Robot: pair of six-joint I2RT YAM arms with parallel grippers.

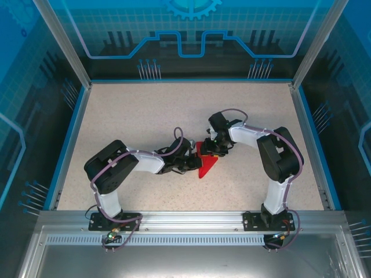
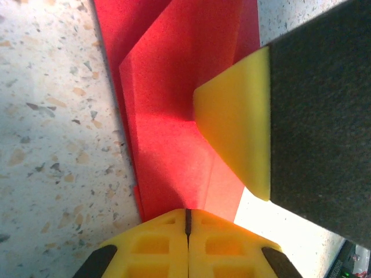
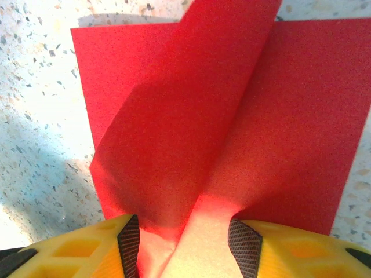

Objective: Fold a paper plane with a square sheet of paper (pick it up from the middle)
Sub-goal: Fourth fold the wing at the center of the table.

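Note:
The red sheet of paper (image 1: 206, 166) lies mid-table, partly folded, with a point toward the near edge. In the left wrist view the sheet of paper (image 2: 168, 116) shows layered folds and a crease running to my left gripper (image 2: 187, 213), whose jaws are shut, tips resting at the paper's edge with the sheet passing beneath them. My right gripper (image 3: 185, 246) stands open over the sheet of paper (image 3: 290, 116), and a raised flap (image 3: 191, 116) climbs up between its pads. From above, the left gripper (image 1: 190, 162) and right gripper (image 1: 215, 149) flank the paper closely.
The right gripper's yellow and black finger (image 2: 232, 133) crowds the left wrist view, pressing close over the paper. A speckled tabletop (image 1: 133, 116) spreads all round, bounded by a blue rim (image 1: 69, 139) and clear walls.

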